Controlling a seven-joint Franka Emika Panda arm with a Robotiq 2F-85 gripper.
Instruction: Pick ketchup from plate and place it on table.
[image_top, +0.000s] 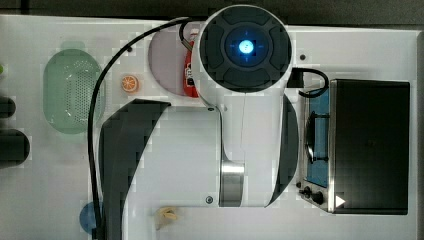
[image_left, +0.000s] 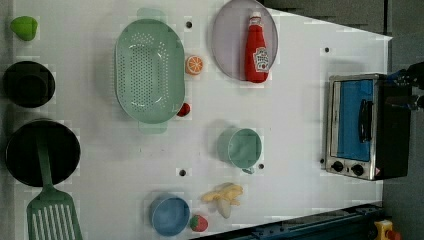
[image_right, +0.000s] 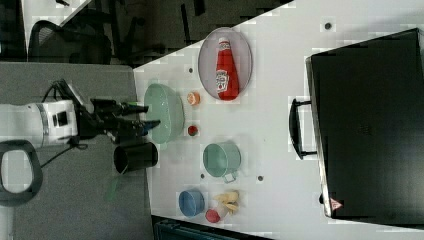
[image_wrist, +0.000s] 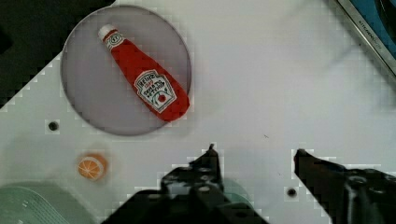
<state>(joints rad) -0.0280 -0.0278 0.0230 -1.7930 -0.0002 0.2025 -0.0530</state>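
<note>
Your gripper (image_wrist: 254, 151) hangs high over the table (image_wrist: 280, 70), jaws spread wide with nothing between them; the wrist view shows bare white tabletop in the gap between the two dark fingertips (image_wrist: 211, 154). In the right view the gripper (image_right: 145, 116) sticks out level from the white arm, well apart from the plate (image_right: 240, 47).

The ketchup (image_wrist: 144, 79) lies flat on its side on the plate (image_wrist: 84, 88), white cap toward one rim, base reaching the opposite rim. Left view agrees: ketchup (image_left: 256, 50) down on the plate (image_left: 227, 37), cap pointing to the left view's top. Nothing else sits on the plate; the orange slice (image_left: 194, 64) lies just beside it on the table, and the green colander (image_left: 149, 70) is a little further off.

Step in hand, as I judge it: the approach, nothing grasped yet. Next you need to bring the gripper over the bottle's body, turn the wrist so the jaws straddle it across its width rather than along its length, then drop straight down. Aim for the label zone, the thick part. Watch the plate: a lying bottle may roll or skid when the first finger touches.
</note>
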